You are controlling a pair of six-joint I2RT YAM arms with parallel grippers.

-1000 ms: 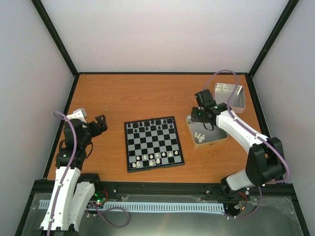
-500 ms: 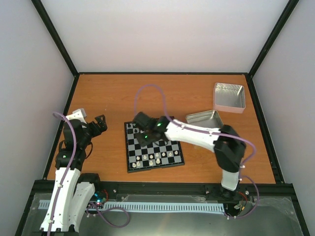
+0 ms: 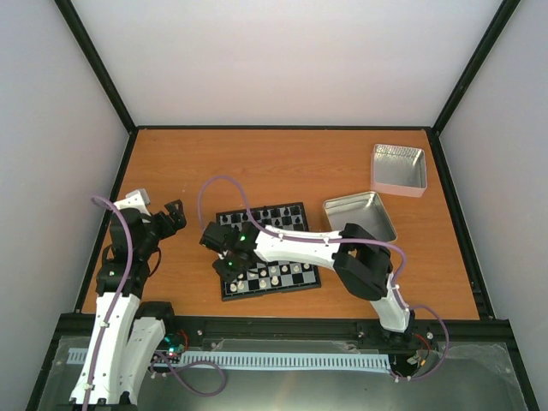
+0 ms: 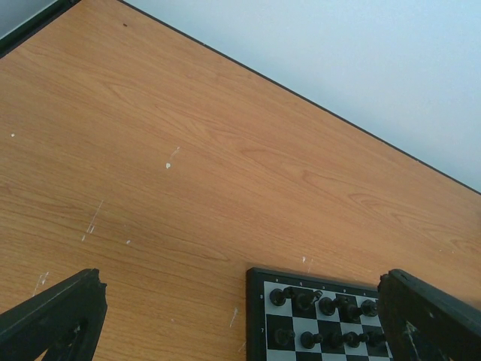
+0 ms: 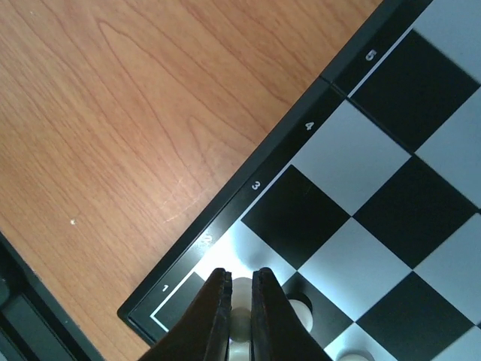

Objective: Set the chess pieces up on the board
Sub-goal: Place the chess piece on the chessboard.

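The board [image 3: 274, 294] lies in the middle of the table, with tiny black figures [image 3: 257, 217] along its far rows and several cream-white chess pieces [image 3: 274, 273] on its near rows. My right arm reaches across the board. My right gripper [image 3: 225, 257] is at the board's near-left corner. In the right wrist view this gripper [image 5: 240, 275] is shut on a cream-white piece [image 5: 242, 320], low over the rank 1–2 squares by the board's frame [image 5: 263, 177]. Another white piece [image 5: 301, 307] stands just beside it. My left gripper [image 3: 175, 214] is open and empty, left of the board.
A silver tin [image 3: 360, 219] lies right of the board, and a second tin [image 3: 399, 165] sits at the back right corner. The left wrist view shows bare wood and the board's far-left corner [image 4: 257, 301] with black figures [image 4: 331, 307].
My right arm has swung from the tin on the right, across the board, to its near-left corner, and holds a white piece there. The left arm has not moved.
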